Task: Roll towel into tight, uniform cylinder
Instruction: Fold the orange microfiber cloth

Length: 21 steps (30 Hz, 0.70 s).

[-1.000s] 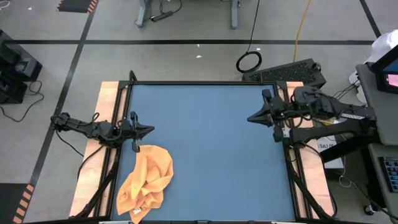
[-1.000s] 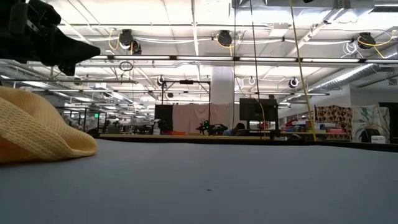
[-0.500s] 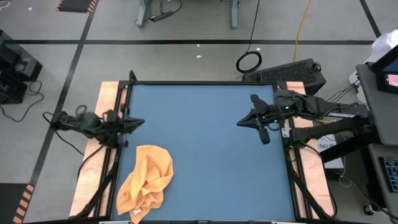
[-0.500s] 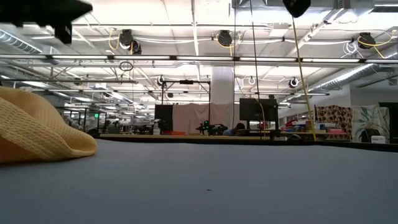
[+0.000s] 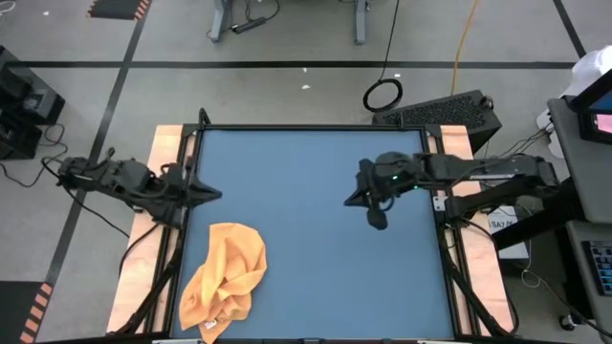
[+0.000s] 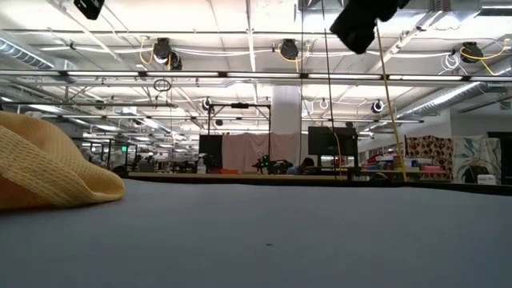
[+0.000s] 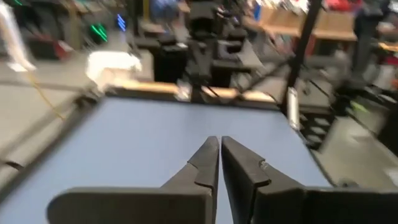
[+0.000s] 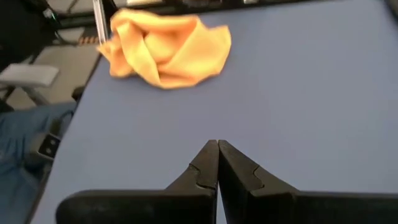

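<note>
The orange-yellow towel (image 5: 227,277) lies crumpled in a loose heap on the blue table top (image 5: 316,258), near the table's near left corner. It also shows in the right wrist view (image 8: 165,46) and at the left of the low view (image 6: 48,168). My left gripper (image 5: 218,194) hovers shut above the table's left edge, beyond the towel's far end and clear of it; the left wrist view shows its fingers together (image 7: 219,144). My right gripper (image 5: 348,202) hangs shut over the right half of the table, pointing toward the towel (image 8: 217,146), far from it.
Wooden strips and a black frame (image 5: 182,239) run along the table's left and right sides. A black case (image 5: 445,110) and a cable loop (image 5: 382,94) lie on the floor beyond the far right corner. The blue surface between towel and right gripper is bare.
My left gripper has risen high above the table and drawn back a little toward the left edge, away from the towel. My right gripper has come in from the right edge toward the table's middle, sinking and tipping downward. The towel has not moved.
</note>
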Available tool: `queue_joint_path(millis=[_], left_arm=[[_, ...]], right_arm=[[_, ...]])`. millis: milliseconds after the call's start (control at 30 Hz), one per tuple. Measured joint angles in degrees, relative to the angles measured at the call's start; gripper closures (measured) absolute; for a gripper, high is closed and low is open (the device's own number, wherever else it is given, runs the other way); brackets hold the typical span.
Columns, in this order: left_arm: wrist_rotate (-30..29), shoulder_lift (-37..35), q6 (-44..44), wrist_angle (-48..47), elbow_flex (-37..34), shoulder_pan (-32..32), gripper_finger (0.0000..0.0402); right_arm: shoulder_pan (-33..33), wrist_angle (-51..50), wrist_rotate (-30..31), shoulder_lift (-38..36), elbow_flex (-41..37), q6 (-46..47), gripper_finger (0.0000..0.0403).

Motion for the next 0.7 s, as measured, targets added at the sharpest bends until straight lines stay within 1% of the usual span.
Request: queue_joint_path(millis=[100,233,367,433,567,700], left_arm=[[1.85,4.42,-1.43,-1.90,1.80,-0.85,0.0347],[3.02,9.32,-5.40,-3.29,2.10,-2.28,0.0314],[3.75,14.49,-11.52,-7.16,2.12,-4.13,0.0279],[4.59,17.43,-14.87,-8.82,2.12,-5.40,0.0261],[9.06,24.12,-20.32,-9.42,2.12,-8.92,0.0228],[9.73,31.37,-24.60,-9.26,2.12,-13.32,0.0205]], right_arm=[[0.92,0.08,-0.01,3.27,0.00,-0.07,0.0403],[2.43,1.98,0.19,8.49,-0.02,-0.97,0.0403],[4.62,5.52,3.93,14.72,-0.02,-1.16,0.0403],[5.59,7.68,4.30,17.90,-0.04,-1.14,0.0403],[7.45,13.87,4.22,24.45,-0.04,-1.11,0.0403],[9.17,20.38,4.13,30.18,-0.07,-0.27,0.0403]])
